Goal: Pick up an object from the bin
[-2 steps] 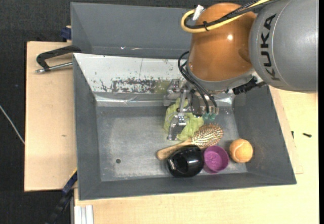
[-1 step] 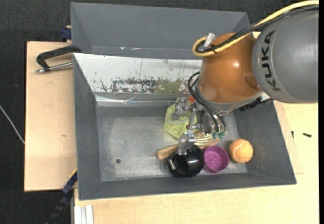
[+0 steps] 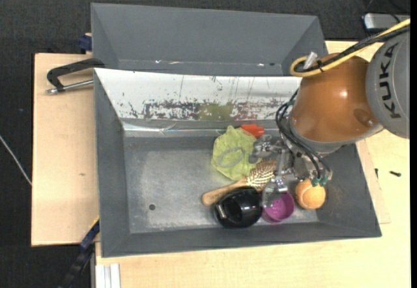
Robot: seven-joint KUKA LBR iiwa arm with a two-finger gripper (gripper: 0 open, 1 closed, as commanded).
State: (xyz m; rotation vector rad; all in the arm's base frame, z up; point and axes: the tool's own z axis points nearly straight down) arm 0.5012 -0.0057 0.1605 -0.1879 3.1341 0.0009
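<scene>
A: We are looking at the tool [image 3: 277, 166] first. It is hanging low under the arm's orange cover [image 3: 332, 104], in the right front part of the bin [image 3: 156, 189]. We cannot tell whether it is apart or together, because the cover and cables are hiding too much of it.

B: Agreed. Directly under it we are seeing the brush [image 3: 257, 176], with its speckled head lying beneath the tool and its wooden handle pointing away to the left front.

A: We are judging the brush to be light and stiff. The handle is looking smooth and rounded, so it may be slipping if we are pinching it near the end. We are favouring a hold across the neck, where the head is meeting the handle.

B: The crowding is worrying us, though. The purple cup [image 3: 279, 208] is sitting just in front of the tool, the orange toy fruit [image 3: 311, 194] is lying just beside the cup to the right, and the black bowl [image 3: 238, 207] is touching the brush handle.

A: Further out, the green cloth [image 3: 231, 152] is bunching up behind the brush. It looks soft and may be snagging. A red piece [image 3: 253, 129] is peeking out beyond it, and we cannot tell what it is.
</scene>
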